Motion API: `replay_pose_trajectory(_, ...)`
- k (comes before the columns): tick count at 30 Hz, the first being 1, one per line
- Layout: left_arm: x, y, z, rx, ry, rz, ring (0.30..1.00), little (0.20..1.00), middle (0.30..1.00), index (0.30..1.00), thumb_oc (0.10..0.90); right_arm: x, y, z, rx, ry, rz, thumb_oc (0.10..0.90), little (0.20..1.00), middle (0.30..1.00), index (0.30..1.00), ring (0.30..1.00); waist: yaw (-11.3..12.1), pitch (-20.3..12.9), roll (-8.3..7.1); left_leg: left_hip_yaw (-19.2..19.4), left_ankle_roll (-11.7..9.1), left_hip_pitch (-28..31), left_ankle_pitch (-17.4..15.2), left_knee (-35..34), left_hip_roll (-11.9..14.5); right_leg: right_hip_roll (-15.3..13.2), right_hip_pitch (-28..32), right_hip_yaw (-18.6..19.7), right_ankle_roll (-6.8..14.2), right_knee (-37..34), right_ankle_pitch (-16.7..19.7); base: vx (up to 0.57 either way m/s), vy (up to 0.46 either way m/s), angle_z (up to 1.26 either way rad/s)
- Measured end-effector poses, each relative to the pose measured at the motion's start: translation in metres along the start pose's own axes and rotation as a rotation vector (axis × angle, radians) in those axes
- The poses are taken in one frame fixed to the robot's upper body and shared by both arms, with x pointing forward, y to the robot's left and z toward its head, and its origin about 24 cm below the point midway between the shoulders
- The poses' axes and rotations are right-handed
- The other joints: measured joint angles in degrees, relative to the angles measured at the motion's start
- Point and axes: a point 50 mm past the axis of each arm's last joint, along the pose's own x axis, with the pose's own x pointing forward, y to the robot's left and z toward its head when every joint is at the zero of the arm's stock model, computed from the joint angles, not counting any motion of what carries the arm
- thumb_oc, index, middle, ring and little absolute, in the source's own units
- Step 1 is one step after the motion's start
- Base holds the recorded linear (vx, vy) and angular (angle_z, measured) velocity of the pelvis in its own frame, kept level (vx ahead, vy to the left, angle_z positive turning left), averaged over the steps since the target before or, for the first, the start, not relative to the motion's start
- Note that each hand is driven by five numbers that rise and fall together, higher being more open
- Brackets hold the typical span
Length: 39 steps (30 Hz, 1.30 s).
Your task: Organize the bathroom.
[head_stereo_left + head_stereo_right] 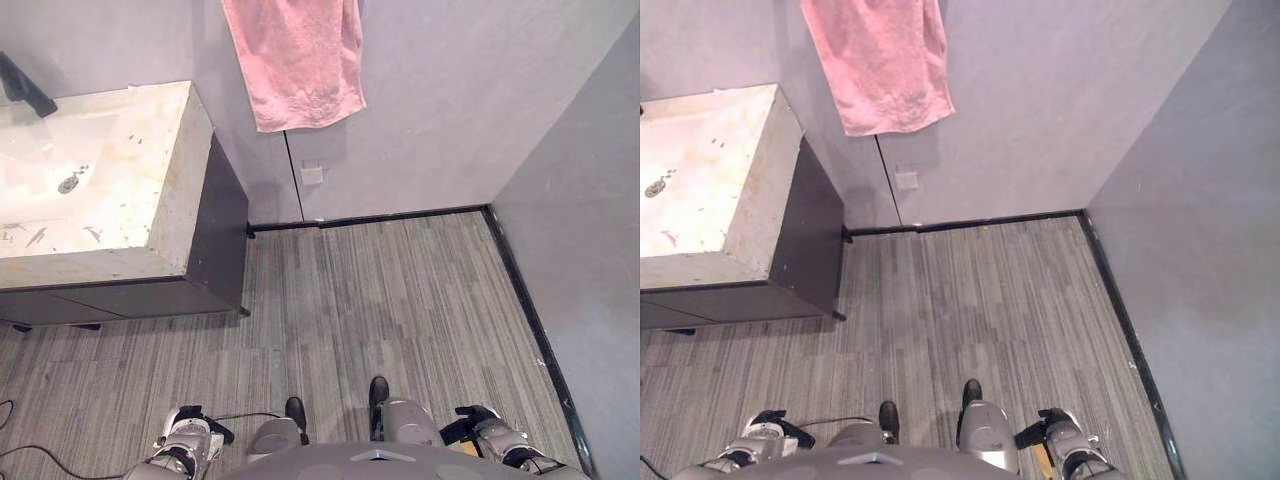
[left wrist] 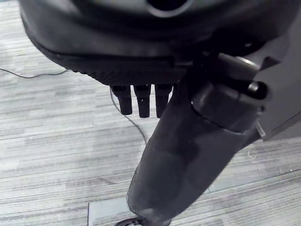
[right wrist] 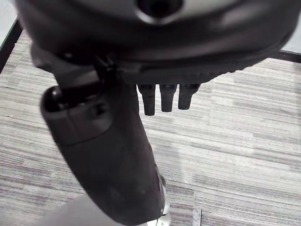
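Pink towel (image 1: 297, 60) hanging flat on grey wall (image 1: 440, 90), beside stone sink (image 1: 95, 180).

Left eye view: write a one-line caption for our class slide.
Pink towel hangs on the grey wall beside a stone sink on a dark cabinet, above striped flooring.

— What's that pink towel (image 1: 297, 60) made of?
— Cloth, soft and nappy like terry, matt.
— And the sink top (image 1: 150, 180)?
— It looks like pale stone or concrete, rough and speckled, dull. The cabinet (image 1: 215, 235) under it is dark, smooth and matt.
— The floor (image 1: 400, 300)?
— Grey striped planks, wood-look, low sheen. The walls (image 1: 450, 110) are flat grey, smooth and matt; the skirting (image 1: 400, 216) is black and slightly glossy.
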Motion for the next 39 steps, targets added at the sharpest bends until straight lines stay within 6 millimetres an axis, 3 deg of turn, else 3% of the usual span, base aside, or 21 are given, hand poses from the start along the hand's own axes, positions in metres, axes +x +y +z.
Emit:
replay_pose_trajectory(2, 0.000, 0.001, 0.000, -0.011, 0.004, 0.012, 0.900, 0.900, 0.900, 0.900, 0.800, 0.000, 0.002, 0.003, -0.005, -0.003, 0.006, 0.800, 0.900, 0.900, 0.900, 0.900, -0.04, 0.08, -0.51, -0.92, -0.70, -1.77, 0.44, 4.59, -0.51, 0.07, -0.13, 1.77, -0.42, 0.23, -0.67, -0.05, -0.001, 0.13)
replay_pose_trajectory(3, 0.001, 0.007, -0.001, -0.035, 0.002, 0.045, 0.900, 0.900, 0.900, 0.900, 0.800, 0.000, 0.004, 0.009, -0.010, -0.004, 0.021, 0.800, 0.900, 0.900, 0.900, 0.900, 0.48, 0.54, -2.15, -3.64, -3.88, -7.59, 0.01, 17.39, -1.21, -0.53, -1.90, 3.09, -4.03, 4.33, -2.69, -0.01, 0.055, -0.01)
replay_pose_trajectory(4, 0.002, 0.010, -0.001, -0.042, 0.003, 0.065, 0.900, 0.900, 0.900, 0.900, 0.800, 0.000, 0.007, 0.009, -0.026, 0.000, 0.030, 0.800, 0.900, 0.900, 0.900, 0.900, 0.94, 0.69, -3.48, -6.71, -5.62, -11.55, 1.87, 24.90, -1.98, -1.33, -2.08, 4.45, -3.43, 5.18, -2.86, 0.05, 0.113, -0.35)
replay_pose_trajectory(5, 0.002, 0.011, -0.002, -0.056, 0.014, 0.074, 0.900, 0.900, 0.900, 0.900, 0.800, 0.000, 0.007, 0.011, -0.052, -0.001, 0.031, 0.800, 0.900, 0.900, 0.900, 0.900, 2.37, 1.01, -5.10, -9.65, -3.85, -14.20, 3.51, 29.78, -2.26, -1.55, -1.76, 5.84, -3.33, 4.69, -2.78, 0.10, 0.202, -0.65)
replay_pose_trajectory(6, 0.001, 0.011, -0.012, -0.071, 0.054, 0.081, 0.900, 0.900, 0.900, 0.900, 0.800, 0.000, 0.007, 0.016, -0.065, -0.013, 0.028, 0.800, 0.900, 0.900, 0.900, 0.900, 2.97, 0.60, -5.11, -10.27, -2.51, -14.63, 2.91, 29.33, -0.11, -1.27, -0.59, 5.12, -3.00, 3.03, -1.62, 0.12, 0.257, -0.83)
replay_pose_trajectory(7, 0.001, 0.011, -0.020, -0.075, 0.081, 0.087, 0.900, 0.900, 0.900, 0.900, 0.800, 0.000, 0.007, 0.018, -0.062, -0.018, 0.029, 0.800, 0.900, 0.900, 0.900, 0.900, 3.15, 0.32, -5.02, -9.72, -2.49, -13.74, 2.92, 25.98, 3.11, -0.67, 0.03, 4.31, -2.46, 1.51, -0.38, 0.09, 0.238, -0.69)
replay_pose_trajectory(9, 0.000, 0.013, -0.032, -0.084, 0.125, 0.099, 0.900, 0.900, 0.900, 0.900, 0.800, -0.001, 0.008, 0.020, -0.056, -0.033, 0.033, 0.800, 0.900, 0.900, 0.900, 0.900, 1.64, -0.81, -4.53, -8.55, -2.82, -10.89, 3.76, 11.39, 10.23, 1.85, 0.91, 3.46, -2.92, -0.90, 0.48, 0.00, 0.249, -0.13)
replay_pose_trajectory(10, 0.001, 0.011, -0.022, -0.090, 0.096, 0.092, 0.900, 0.900, 0.900, 0.900, 0.800, 0.000, 0.005, 0.020, -0.062, -0.029, 0.021, 0.800, 0.900, 0.900, 0.900, 0.900, 1.35, -0.96, -4.68, -10.59, -3.66, -10.34, 5.36, 6.55, 10.81, 1.80, 0.69, 3.52, -2.23, -0.88, 0.04, -0.07, 0.329, 0.20)
replay_pose_trajectory(12, 0.001, 0.006, -0.006, -0.089, 0.047, 0.076, 0.900, 0.900, 0.900, 0.900, 0.800, 0.001, -0.001, 0.015, -0.068, -0.006, 0.002, 0.800, 0.900, 0.900, 0.900, 0.900, 1.72, -0.76, -5.26, -10.08, -3.96, -10.33, 5.30, 8.41, 9.49, 0.79, -0.34, 3.53, -2.08, -0.76, 0.67, -0.09, 0.324, 0.08)
replay_pose_trajectory(13, 0.000, 0.004, 0.006, -0.083, 0.018, 0.067, 0.900, 0.900, 0.900, 0.900, 0.800, 0.001, -0.004, 0.011, -0.071, 0.002, -0.014, 0.800, 0.900, 0.900, 0.900, 0.900, 1.02, -0.80, -4.62, -5.27, -3.68, -9.60, 4.72, 9.12, 9.05, 0.21, -0.80, 2.35, -1.56, -1.57, 2.11, -0.06, 0.236, 0.23)
replay_pose_trajectory(15, -0.001, 0.000, 0.024, -0.035, -0.040, 0.053, 0.900, 0.900, 0.900, 0.900, 0.800, 0.001, -0.011, 0.008, -0.073, 0.013, -0.038, 0.800, 0.900, 0.900, 0.900, 0.900, -0.23, 0.22, -2.98, -4.39, -3.80, -7.94, 4.18, 8.11, 7.66, -0.59, -0.93, 0.88, -1.22, -1.77, 2.80, -0.03, 0.128, 0.47)
replay_pose_trajectory(18, -0.004, -0.005, 0.050, -0.035, -0.130, 0.037, 0.900, 0.900, 0.900, 0.900, 0.800, 0.002, -0.021, 0.005, -0.075, 0.016, -0.059, 0.800, 0.900, 0.900, 0.900, 0.900, -0.27, 1.57, -0.49, -3.24, -1.58, -3.12, 0.86, 1.93, 6.43, -1.70, -1.97, 0.71, 0.40, 1.14, 1.79, 0.02, 0.099, 0.28)
replay_pose_trajectory(19, -0.004, 0.000, 0.057, -0.046, -0.155, 0.054, 0.900, 0.900, 0.900, 0.900, 0.800, 0.002, -0.015, 0.008, -0.068, 0.000, -0.046, 0.800, 0.900, 0.900, 0.900, 0.900, 0.16, 2.47, -1.39, -2.03, -0.19, -1.83, 0.90, -0.56, 3.10, -5.08, -2.05, 1.96, 0.99, 1.68, 1.50, 0.04, 0.068, 0.10)
replay_pose_trajectory(21, -0.002, 0.008, 0.049, -0.073, -0.127, 0.084, 0.900, 0.900, 0.900, 0.900, 0.800, 0.001, -0.006, 0.013, -0.063, -0.023, -0.018, 0.800, 0.900, 0.900, 0.900, 0.900, 0.04, 2.65, -0.90, -1.93, 1.95, -1.03, 1.68, -1.76, 1.04, -6.54, -0.26, 2.54, 1.01, -1.41, 2.67, 0.04, 0.042, 0.11)
replay_pose_trajectory(24, 0.003, 0.024, 0.029, -0.074, -0.072, 0.143, 0.900, 0.900, 0.900, 0.900, 0.800, 0.000, 0.005, 0.016, -0.068, -0.035, 0.004, 0.800, 0.900, 0.900, 0.900, 0.900, 0.36, 2.76, -0.83, -2.05, 2.79, 0.07, 1.93, -2.57, -0.45, -7.65, 2.25, 2.55, 2.26, -5.09, 5.27, 0.02, 0.019, 0.11)
replay_pose_trajectory(27, 0.005, 0.035, 0.010, -0.076, -0.021, 0.178, 0.900, 0.900, 0.900, 0.900, 0.800, 0.000, 0.003, 0.012, -0.051, -0.015, -0.001, 0.800, 0.900, 0.900, 0.900, 0.900, 1.38, 2.77, -0.90, -2.22, 2.60, 0.73, 1.88, -2.97, -0.57, -7.63, 3.63, 2.47, 4.40, -6.92, 6.69, 0.05, 0.048, 0.06)
replay_pose_trajectory(29, 0.004, 0.033, -0.010, -0.085, 0.031, 0.177, 0.900, 0.900, 0.900, 0.900, 0.800, 0.000, 0.000, 0.009, -0.037, -0.007, -0.006, 0.800, 0.900, 0.900, 0.900, 0.900, 1.54, 2.70, -0.75, -2.26, 2.18, 1.75, 1.58, -3.04, 0.00, -6.95, 5.47, 2.06, 4.56, -8.74, 6.88, 0.05, 0.093, -0.02)
replay_pose_trajectory(31, 0.003, 0.029, -0.017, -0.083, 0.050, 0.166, 0.900, 0.900, 0.900, 0.900, 0.800, 0.000, -0.003, 0.010, -0.022, -0.010, -0.018, 0.800, 0.900, 0.900, 0.900, 0.900, 1.68, 2.61, -0.82, -2.25, 2.00, 2.31, 1.29, -3.03, 0.27, -6.69, 6.14, 1.98, 4.38, -8.96, 6.86, 0.03, 0.102, -0.02)
replay_pose_trajectory(36, 0.002, 0.020, -0.020, -0.069, 0.067, 0.132, 0.900, 0.900, 0.900, 0.900, 0.800, 0.000, -0.005, 0.017, 0.053, -0.026, -0.030, 0.800, 0.900, 0.900, 0.900, 0.900, 1.88, 1.31, -2.92, -1.78, 2.27, 1.85, -0.53, -0.31, -0.17, -7.00, 6.00, 3.22, 4.16, -8.38, 6.76, 0.00, 0.180, -0.12)
replay_pose_trajectory(38, 0.002, 0.020, -0.017, -0.024, 0.048, 0.117, 0.900, 0.900, 0.900, 0.900, 0.800, 0.000, -0.004, 0.017, 0.082, -0.029, -0.027, 0.800, 0.900, 0.900, 0.900, 0.900, 2.80, 0.23, -4.59, -0.19, 2.63, 2.15, -1.17, -0.48, -1.17, -8.13, 4.09, 4.14, 4.21, -7.77, 6.69, -0.05, 0.138, -0.39)
replay_pose_trajectory(39, 0.003, 0.020, -0.014, -0.018, 0.034, 0.115, 0.900, 0.900, 0.900, 0.900, 0.800, 0.000, -0.002, 0.015, 0.082, -0.027, -0.022, 0.800, 0.900, 0.900, 0.900, 0.900, 2.69, -0.05, -5.49, 1.03, 2.94, 2.21, -1.41, -0.34, -2.33, -7.94, 3.53, 4.05, 4.35, -7.26, 8.52, -0.07, 0.112, -0.78)
